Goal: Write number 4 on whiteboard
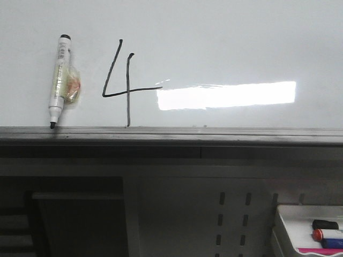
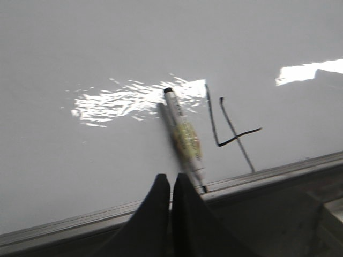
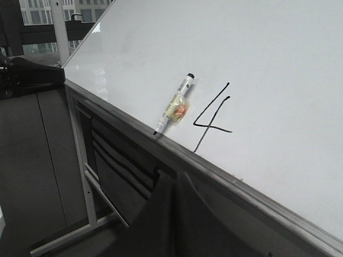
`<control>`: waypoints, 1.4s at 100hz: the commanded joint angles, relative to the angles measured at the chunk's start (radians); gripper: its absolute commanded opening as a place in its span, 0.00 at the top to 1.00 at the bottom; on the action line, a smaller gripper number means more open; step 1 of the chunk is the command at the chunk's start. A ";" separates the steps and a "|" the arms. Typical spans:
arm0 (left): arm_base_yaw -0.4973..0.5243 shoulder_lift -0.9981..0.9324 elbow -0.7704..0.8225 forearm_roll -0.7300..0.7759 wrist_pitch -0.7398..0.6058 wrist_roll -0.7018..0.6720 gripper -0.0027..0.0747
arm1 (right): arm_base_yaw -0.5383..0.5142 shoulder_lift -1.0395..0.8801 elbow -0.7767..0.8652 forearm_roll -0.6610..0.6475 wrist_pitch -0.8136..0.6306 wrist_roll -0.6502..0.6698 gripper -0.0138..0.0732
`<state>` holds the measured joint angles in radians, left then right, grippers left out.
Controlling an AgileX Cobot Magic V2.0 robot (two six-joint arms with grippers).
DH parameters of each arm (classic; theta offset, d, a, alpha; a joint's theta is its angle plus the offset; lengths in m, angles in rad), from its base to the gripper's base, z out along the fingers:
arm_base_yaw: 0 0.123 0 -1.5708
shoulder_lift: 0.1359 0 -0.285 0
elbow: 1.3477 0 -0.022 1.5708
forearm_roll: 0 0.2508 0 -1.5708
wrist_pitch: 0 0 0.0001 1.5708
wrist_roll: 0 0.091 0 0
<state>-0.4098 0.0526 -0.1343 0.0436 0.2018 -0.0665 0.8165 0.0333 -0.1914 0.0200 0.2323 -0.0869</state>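
A thin black number 4 [image 1: 125,85] is drawn on the glossy whiteboard [image 1: 225,43], just above its grey metal ledge [image 1: 171,134]. A white marker [image 1: 59,80] with a black tip leans on the board left of the 4, tip down on the ledge. The 4 [image 2: 231,126] and marker [image 2: 185,138] also show in the left wrist view, and the 4 [image 3: 213,115] and marker [image 3: 174,110] in the right wrist view. My left gripper [image 2: 170,179] is shut and empty, in front of the board, left of the marker. My right gripper [image 3: 177,179] is shut and empty, below the ledge.
A small white tray [image 1: 284,219] with several markers sits at the lower right below the board. A grey perforated panel [image 1: 230,219] and dark frame lie under the ledge. A bright light reflection [image 1: 228,95] lies right of the 4.
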 commanded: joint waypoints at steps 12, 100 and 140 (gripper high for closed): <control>0.225 0.009 -0.017 0.012 -0.065 0.000 0.99 | -0.006 0.010 -0.025 -0.011 -0.088 -0.002 0.92; 0.386 -0.084 0.172 0.010 0.077 -0.001 0.99 | -0.006 0.010 -0.025 -0.011 -0.088 -0.002 0.92; 0.386 -0.084 0.172 0.010 0.077 -0.001 0.99 | -0.006 0.010 -0.025 -0.011 -0.088 -0.002 0.92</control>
<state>-0.0267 -0.0063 0.0044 0.0559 0.3354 -0.0665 0.8165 0.0312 -0.1914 0.0184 0.2319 -0.0869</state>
